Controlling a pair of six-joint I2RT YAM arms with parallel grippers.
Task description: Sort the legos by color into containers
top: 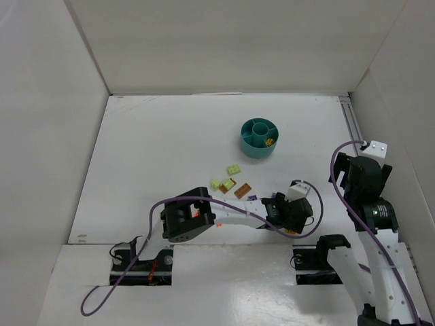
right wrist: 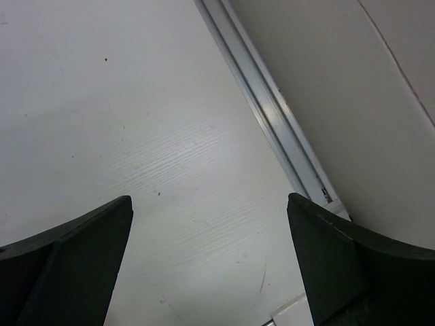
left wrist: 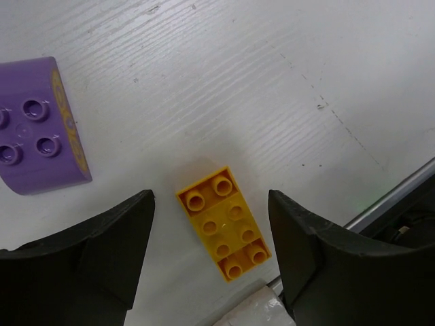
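A yellow-gold lego [left wrist: 224,223] lies flat on the table between the fingers of my open left gripper [left wrist: 211,195], which hovers just above it without touching. A purple lego [left wrist: 37,129] lies to its left. In the top view my left gripper [top: 290,223] is near the table's front edge. Three pale yellow-green legos [top: 234,169], two brown ones [top: 242,191] and the purple one [top: 252,197] lie mid-table. The round teal tub [top: 253,148] stands further back with a yellow-gold piece [top: 270,142] in one wedge. My right gripper [right wrist: 211,204] is open and empty over bare table.
A metal rail [right wrist: 272,115] runs along the table's right edge beside my right gripper. White walls enclose the table on the left, back and right. The table's front edge lies just in front of the yellow-gold lego.
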